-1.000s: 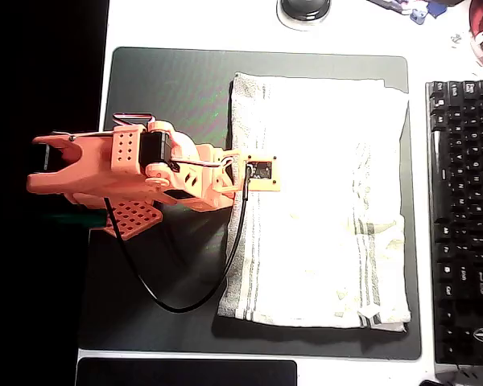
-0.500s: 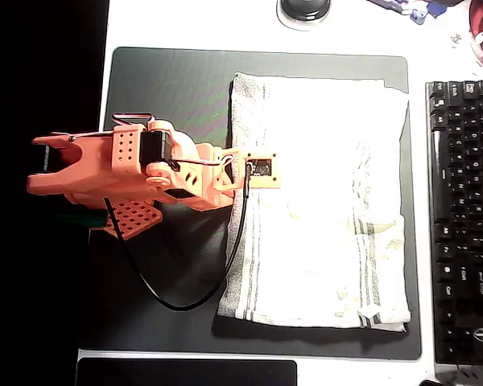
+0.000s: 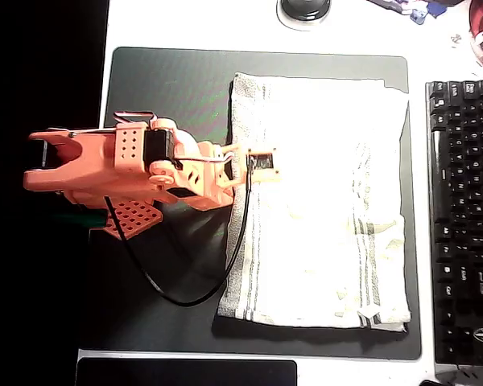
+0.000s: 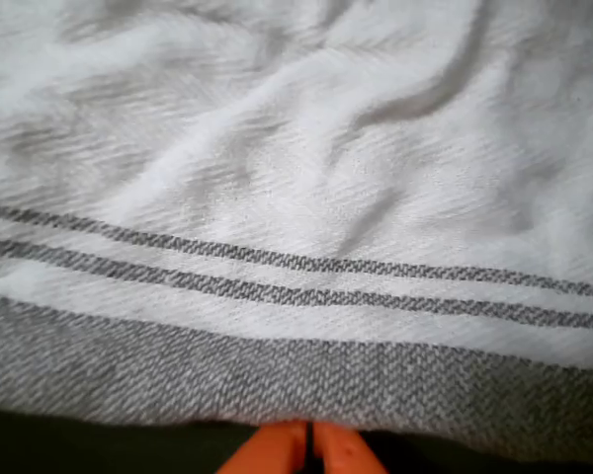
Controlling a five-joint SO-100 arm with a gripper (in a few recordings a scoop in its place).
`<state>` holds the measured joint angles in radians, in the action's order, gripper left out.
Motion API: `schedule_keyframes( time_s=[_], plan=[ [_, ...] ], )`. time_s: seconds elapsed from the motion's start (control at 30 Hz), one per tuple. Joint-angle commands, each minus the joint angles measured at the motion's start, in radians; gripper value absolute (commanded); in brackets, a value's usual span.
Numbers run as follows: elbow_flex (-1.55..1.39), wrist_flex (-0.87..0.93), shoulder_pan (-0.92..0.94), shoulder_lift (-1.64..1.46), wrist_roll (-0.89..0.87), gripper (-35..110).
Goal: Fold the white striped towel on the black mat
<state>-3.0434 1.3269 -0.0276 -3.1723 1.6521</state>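
Since a second ago, my orange arm has shifted slightly up and left in the overhead view, with nothing else changed. Nearest to me, in the wrist view, my pincer (image 4: 308, 434) shows two orange fingertips pressed together, meeting right at the edge of the white striped towel (image 4: 296, 197), just below its broad grey band and thin grey stripes; whether any cloth is pinched between them I cannot tell. Seen from overhead, the white striped towel (image 3: 322, 201) lies spread on the right half of the black mat (image 3: 161, 88). Beyond the towel's right edge, a black keyboard (image 3: 463, 217) sits on the white desk (image 3: 225, 24).
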Motion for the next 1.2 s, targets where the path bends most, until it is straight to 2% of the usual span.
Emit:
schedule_keyframes(
  time_s=[0.0, 0.2, 0.53, 0.83, 1.17],
  plan=[
    [0.091, 0.008, -0.021, 0.046, 0.02, 0],
    [0.336, 0.0, -0.092, 0.293, -0.015, 0],
    [0.933, 0.064, -0.238, 0.916, -0.166, 0],
    [1.35, 0.147, -0.413, 1.261, -0.285, 0],
    [1.755, 0.287, -0.557, 1.697, -0.259, 0]
  ],
)
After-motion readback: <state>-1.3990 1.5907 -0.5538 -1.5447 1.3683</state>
